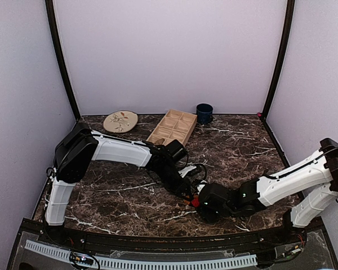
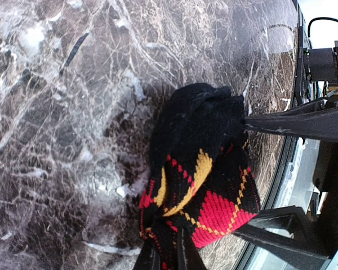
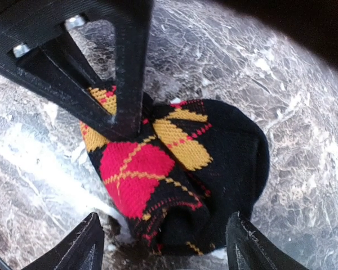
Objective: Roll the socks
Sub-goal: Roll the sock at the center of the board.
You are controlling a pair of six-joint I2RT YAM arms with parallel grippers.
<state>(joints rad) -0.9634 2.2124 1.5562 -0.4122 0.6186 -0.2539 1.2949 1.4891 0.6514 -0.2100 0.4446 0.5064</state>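
A black sock with red and orange argyle diamonds (image 3: 180, 169) lies bunched into a short roll on the marble table, near the front edge (image 1: 195, 201). My left gripper (image 2: 168, 256) is shut on one end of the roll (image 2: 197, 169), its fingers (image 3: 110, 84) pinching the fabric from above. My right gripper (image 3: 166, 244) stands open, one fingertip on each side of the roll's other end, apart from the cloth. In the left wrist view the right gripper's two fingers (image 2: 293, 121) straddle the sock. In the top view both grippers (image 1: 187, 194) (image 1: 205, 205) meet over it.
At the back of the table (image 1: 242, 152) stand a patterned plate (image 1: 120, 121), a wooden compartment tray (image 1: 172, 127) and a dark blue mug (image 1: 204, 113). The black front rail (image 2: 296, 169) runs just beyond the sock.
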